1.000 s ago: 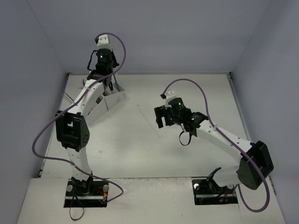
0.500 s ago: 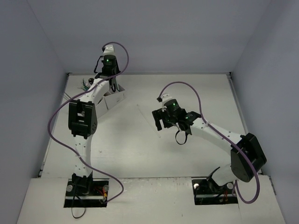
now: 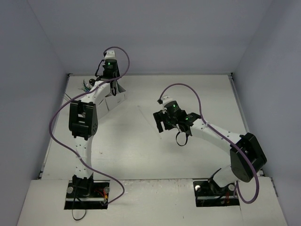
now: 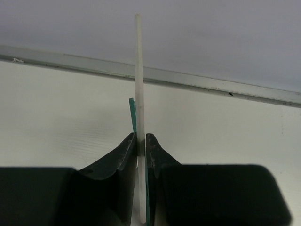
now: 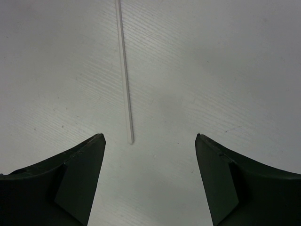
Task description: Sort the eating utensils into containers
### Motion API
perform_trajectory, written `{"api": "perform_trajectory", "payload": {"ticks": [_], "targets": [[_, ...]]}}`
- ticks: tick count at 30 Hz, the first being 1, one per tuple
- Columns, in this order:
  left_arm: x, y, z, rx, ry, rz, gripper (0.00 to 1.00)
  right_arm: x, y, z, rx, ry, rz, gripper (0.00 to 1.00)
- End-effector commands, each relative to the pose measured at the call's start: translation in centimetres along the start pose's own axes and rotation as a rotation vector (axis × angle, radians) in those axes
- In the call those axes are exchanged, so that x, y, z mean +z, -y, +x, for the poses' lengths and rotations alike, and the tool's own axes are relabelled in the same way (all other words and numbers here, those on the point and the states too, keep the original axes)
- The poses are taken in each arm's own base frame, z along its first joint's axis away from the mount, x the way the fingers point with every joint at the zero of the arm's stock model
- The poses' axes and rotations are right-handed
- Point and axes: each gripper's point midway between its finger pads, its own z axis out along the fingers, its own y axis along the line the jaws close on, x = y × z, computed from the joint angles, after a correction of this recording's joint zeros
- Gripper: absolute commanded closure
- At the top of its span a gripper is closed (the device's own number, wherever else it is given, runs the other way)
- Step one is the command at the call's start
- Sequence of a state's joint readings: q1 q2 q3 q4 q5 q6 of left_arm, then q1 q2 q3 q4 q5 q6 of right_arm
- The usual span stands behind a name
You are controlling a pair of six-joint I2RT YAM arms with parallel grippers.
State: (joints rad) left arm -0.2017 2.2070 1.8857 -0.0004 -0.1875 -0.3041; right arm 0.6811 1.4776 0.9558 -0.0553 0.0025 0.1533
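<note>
The left arm (image 3: 83,117) reaches to the far left corner of the tabletop (image 5: 211,70), with the left jaws at the white caddy (image 3: 117,100). In the wrist view those jaws stand nearly together, and an upright stick (image 4: 138,80), thin and white, rises between them. A sliver of gap shows on one side, so I cannot tell whether the stick is clamped or merely flanked. A teal utensil (image 4: 132,110) stands just behind it (only a narrow strip of it shows).

The right arm (image 3: 211,134) stretches toward the middle of the tabletop. The right jaws are wide apart and hold nothing. A loose stick (image 5: 124,75), also thin and white, lies flat on the tabletop between and ahead of them. Its near end is about level with the fingertips and touches neither.
</note>
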Motion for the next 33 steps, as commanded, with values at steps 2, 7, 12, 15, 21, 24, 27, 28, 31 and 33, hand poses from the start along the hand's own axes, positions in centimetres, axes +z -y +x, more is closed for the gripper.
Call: {"api": "perform_trajectory", "payload": {"ticks": [2,7,12,15,21,24,27,28,31,33], "targets": [[-1.6,-0.4,-4.8,-0.062,0.109,0.005,0.8,0.2,-0.1,-1.3,-0.004,0.047,-0.001,0.27],[-2.7,-0.6,-5.6,-0.07,0.123,-0.005,0.7,0.6,-0.4,-0.9,-0.02,0.032,-0.001,0.29],[-5.5,-0.7,-7.8,-0.088,0.156,0.015,0.59,1.3,-0.8,-0.2,-0.031,0.006,-0.004,0.35],[-7.9,-0.1,-9.5,-0.109,0.177,0.057,0.52,1.8,-1.0,0.2,-0.036,-0.025,-0.003,0.38],[-16.9,2.9,-13.9,-0.184,0.232,0.269,0.36,3.0,-1.0,0.3,-0.041,-0.07,0.018,0.44],[-21.7,4.7,-13.3,-0.161,0.196,0.365,0.33,3.9,-1.1,0.4,-0.045,-0.097,0.022,0.48],[-24.9,5.6,-11.4,-0.159,0.142,0.419,0.32,4.4,-1.4,0.7,-0.051,-0.12,0.016,0.5],[-26.2,5.8,-10.6,-0.164,0.119,0.44,0.31,4.7,-1.5,0.9,-0.053,-0.128,0.013,0.51],[-28.7,6.2,-8.2,-0.174,0.065,0.481,0.31,5.3,-1.7,1.4,-0.051,-0.15,0.009,0.54],[-30.5,6.6,-6.2,-0.175,0.024,0.509,0.31,5.8,-1.7,1.7,-0.05,-0.163,0.011,0.56]]}}
